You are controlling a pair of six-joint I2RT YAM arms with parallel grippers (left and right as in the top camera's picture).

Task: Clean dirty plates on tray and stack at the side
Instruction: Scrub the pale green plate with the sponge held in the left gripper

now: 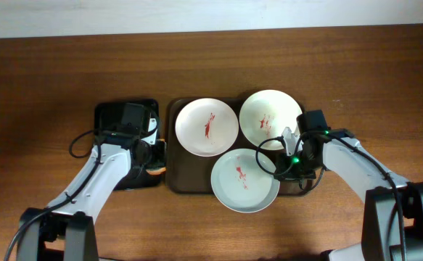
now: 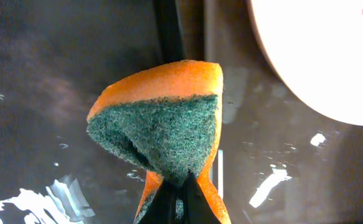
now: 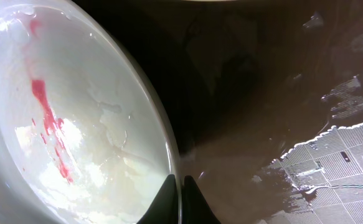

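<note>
Three white plates with red smears lie on the dark brown tray (image 1: 173, 181): one at back left (image 1: 207, 127), one at back right (image 1: 269, 117), one at front (image 1: 244, 180). My left gripper (image 1: 154, 161) is shut on an orange sponge with a green scouring face (image 2: 162, 121), held at the tray's left edge. My right gripper (image 1: 282, 168) is shut on the right rim of the front plate (image 3: 75, 124), one finger inside the rim and one outside (image 3: 176, 183).
A small black tray (image 1: 109, 116) lies left of the brown tray, under my left arm. The back-left plate's edge shows in the left wrist view (image 2: 330, 56). Bare wooden table (image 1: 51, 87) surrounds the trays.
</note>
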